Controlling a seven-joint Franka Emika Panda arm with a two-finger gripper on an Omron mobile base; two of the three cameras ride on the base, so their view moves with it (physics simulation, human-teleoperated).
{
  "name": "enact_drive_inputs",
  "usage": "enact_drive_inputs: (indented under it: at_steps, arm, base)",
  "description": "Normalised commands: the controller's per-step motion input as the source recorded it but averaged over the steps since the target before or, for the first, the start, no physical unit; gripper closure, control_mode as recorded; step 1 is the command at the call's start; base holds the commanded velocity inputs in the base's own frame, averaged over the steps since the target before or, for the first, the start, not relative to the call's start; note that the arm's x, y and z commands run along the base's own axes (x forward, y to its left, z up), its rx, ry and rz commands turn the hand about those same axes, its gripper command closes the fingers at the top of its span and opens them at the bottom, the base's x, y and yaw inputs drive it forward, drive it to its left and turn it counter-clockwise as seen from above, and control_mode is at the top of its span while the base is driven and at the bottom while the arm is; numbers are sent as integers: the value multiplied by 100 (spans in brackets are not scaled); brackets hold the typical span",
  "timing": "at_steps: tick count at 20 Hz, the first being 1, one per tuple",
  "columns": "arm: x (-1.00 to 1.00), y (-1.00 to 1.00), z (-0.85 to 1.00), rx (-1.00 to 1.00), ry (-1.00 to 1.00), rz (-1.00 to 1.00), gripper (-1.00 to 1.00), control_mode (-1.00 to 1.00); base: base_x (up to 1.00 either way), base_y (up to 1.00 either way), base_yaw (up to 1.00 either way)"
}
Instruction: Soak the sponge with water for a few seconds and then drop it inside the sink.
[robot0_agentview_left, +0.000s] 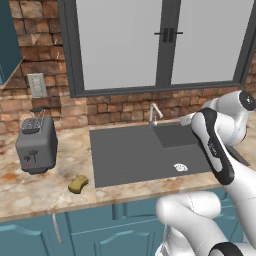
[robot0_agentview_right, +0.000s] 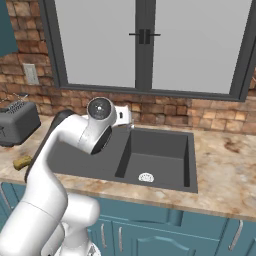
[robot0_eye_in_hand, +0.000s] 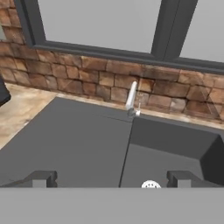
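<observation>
Mustard-yellow sponge (robot0_agentview_left: 78, 184) is sitting on the marble-look counter (robot0_agentview_left: 45, 187) just off the sink's (robot0_agentview_left: 135, 155) front left corner, nothing touching it, and the left base view gives the clearest look at it; from the right base view it's just a small tan lump (robot0_agentview_right: 22, 162) peeking out left of the arm, again left of the sink (robot0_agentview_right: 100, 160). The left view also shows the whole toaster (robot0_agentview_left: 36, 144), a grey boxy thing further left of the sink against the brick wall, plus a wall outlet (robot0_agentview_left: 37, 85) above it. The right base view shows the deep right half of the basin best, with the round white drain (robot0_agentview_right: 146, 177) on its floor. The hand view looks straight across the sink (robot0_eye_in_hand: 65, 140) at the slim silver faucet (robot0_eye_in_hand: 131, 97) at its back edge, and you can see the gripper (robot0_eye_in_hand: 109, 179) with its two dark fingertips (robot0_eye_in_hand: 40, 178) spread wide apart, holding nothing, hovering over the basin. Arm is folded up over the sink's right side in the left view, elbow high, forearm angled down toward the back edge near the faucet (robot0_agentview_left: 154, 114). Sink is matte dark grey and rectangular, a flat shallow shelf on the left and a deeper well on the right. Cabinets (robot0_agentview_left: 75, 232) below it are teal with slim metal handles.
</observation>
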Motion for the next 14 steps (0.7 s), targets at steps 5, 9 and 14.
enact_drive_inputs:
  at_steps: [5, 9, 14]
  arm:
    - [6, -1, 0, 0, 0, 1, -100, -100]
    - [4, -3, 0, 0, 0, 1, -100, -100]
    - [2, -1, 0, 0, 0, 1, -100, -100]
  base:
    - [0, 0, 0]
    - [0, 0, 0]
    - [0, 0, 0]
